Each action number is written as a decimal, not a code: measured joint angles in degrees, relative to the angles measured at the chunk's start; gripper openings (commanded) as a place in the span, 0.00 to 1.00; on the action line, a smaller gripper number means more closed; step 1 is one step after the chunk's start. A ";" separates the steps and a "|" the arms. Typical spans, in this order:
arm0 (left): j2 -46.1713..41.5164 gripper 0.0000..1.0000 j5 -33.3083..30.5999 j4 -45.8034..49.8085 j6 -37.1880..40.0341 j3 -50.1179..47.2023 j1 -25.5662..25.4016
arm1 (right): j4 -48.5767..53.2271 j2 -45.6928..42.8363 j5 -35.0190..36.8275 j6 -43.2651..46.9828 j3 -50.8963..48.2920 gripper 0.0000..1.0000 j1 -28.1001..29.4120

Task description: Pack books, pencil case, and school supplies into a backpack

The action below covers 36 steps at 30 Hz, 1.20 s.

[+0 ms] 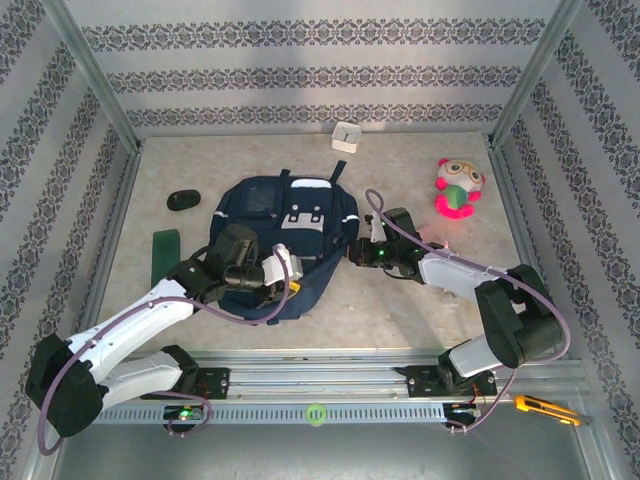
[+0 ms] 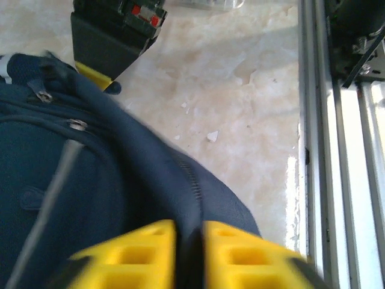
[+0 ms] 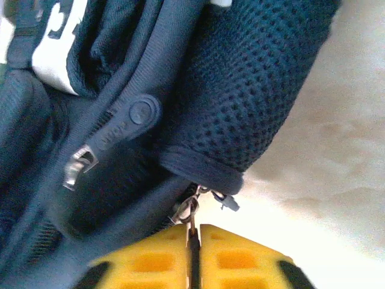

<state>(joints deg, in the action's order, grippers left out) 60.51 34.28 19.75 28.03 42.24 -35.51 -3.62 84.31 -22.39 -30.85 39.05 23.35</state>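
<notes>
Yellow fingers [image 2: 144, 256] of the left gripper [image 2: 189, 253] are clenched on a raised fold of the large navy-blue fabric backpack [image 2: 72, 180], with the cloth pinched between them at the bag's near rim. The fingers [image 3: 240, 262] of the right gripper [image 3: 194, 253] are closed on a small metal zipper pull [image 3: 191, 211], which is gripped just below the bag's dark mesh side pocket [image 3: 252, 90].

From above, the backpack [image 1: 275, 240] is seen lying flat at the middle of the pale marbled tabletop [image 1: 420, 310]. The left gripper [image 1: 290, 280] is set at its near side and the right gripper [image 1: 352, 252] at its right side.

A flat dark green book [image 1: 165, 250] lies near the tabletop's left edge, beside the bag. A small pale boxy clock stands at the far edge. A pink-and-green plush toy [image 1: 457, 190] sits toward the far right corner. No brown book is in view.

The step in hand is judged to be the opening of the bag, and the green book has not yet been packed. For the next move, the pull would need to be drawn along the zip track by the right gripper while the fabric is kept taut by the left. A slack fold could jam the slider, and so small a pull could slip out of the grip.
</notes>
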 measured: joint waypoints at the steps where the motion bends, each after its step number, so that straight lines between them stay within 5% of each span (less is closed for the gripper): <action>1: -0.90 0.66 -0.13 0.00 -0.04 0.04 0.00 | 1.01 -0.61 0.83 0.28 0.00 0.42 -0.83; 6: -3.54 0.70 -3.67 0.07 0.94 1.60 0.48 | 8.98 -10.95 3.61 2.49 -0.11 0.50 -1.99; 14: 0.33 0.78 -11.54 3.82 10.21 2.32 1.42 | 11.50 -24.50 4.94 3.93 -2.32 0.52 7.67; 23: 11.67 0.91 -15.78 3.87 17.14 2.38 1.44 | 6.51 -20.74 4.90 8.92 -6.21 0.49 15.96; 31: 12.52 0.93 -15.80 5.07 19.85 2.36 0.70 | -2.16 -12.76 4.46 3.39 -9.40 0.41 21.18; 34: 14.75 0.87 -18.45 3.89 20.44 2.36 -0.07 | -4.17 -10.01 5.70 1.70 -10.73 0.36 21.14; 36: 16.33 0.74 -19.87 3.34 20.63 2.36 -0.42 | -4.96 -8.22 6.08 1.09 -10.75 0.34 21.14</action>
<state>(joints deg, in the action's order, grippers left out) 76.84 14.41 23.09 48.66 44.60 -35.92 -8.58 76.09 -16.32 -29.76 28.29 44.49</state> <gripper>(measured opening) 0.848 0.356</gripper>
